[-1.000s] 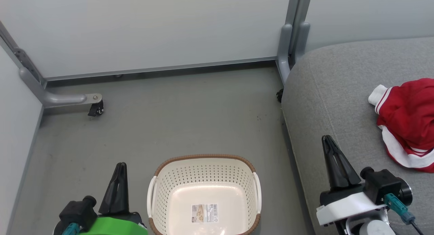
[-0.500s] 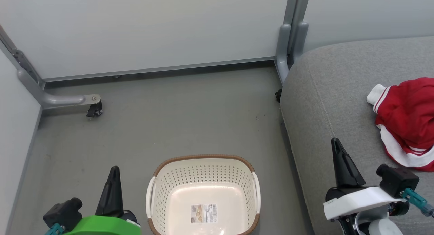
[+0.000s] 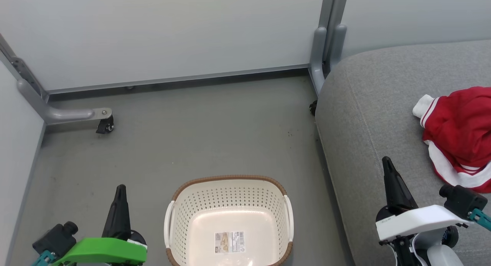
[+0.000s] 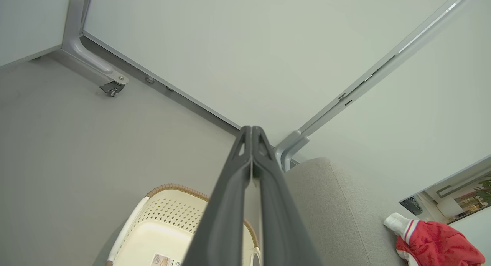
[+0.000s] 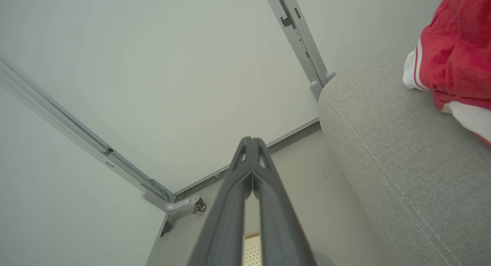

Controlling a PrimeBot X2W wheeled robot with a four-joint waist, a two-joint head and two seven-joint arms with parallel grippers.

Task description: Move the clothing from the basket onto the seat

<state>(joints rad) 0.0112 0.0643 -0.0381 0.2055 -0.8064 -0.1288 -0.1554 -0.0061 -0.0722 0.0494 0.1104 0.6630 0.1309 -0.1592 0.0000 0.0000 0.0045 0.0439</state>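
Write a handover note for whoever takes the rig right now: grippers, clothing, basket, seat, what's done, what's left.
Left gripper: shut, empty, to the left of the basket.
Right gripper: shut, empty, seen against the seat, apart from the clothing.
Clothing: a red heap lying on the seat, partly cut off by the head view's right edge.
Basket: on the floor between the arms, with no garment in it, just a label on its bottom.
Done: the visible clothing is on the seat.
Left: nothing that shows, and the job looks finished.

left gripper [image 3: 120, 190]: jaws closed, empty | right gripper [image 3: 386, 161]: jaws closed, empty | both point forward
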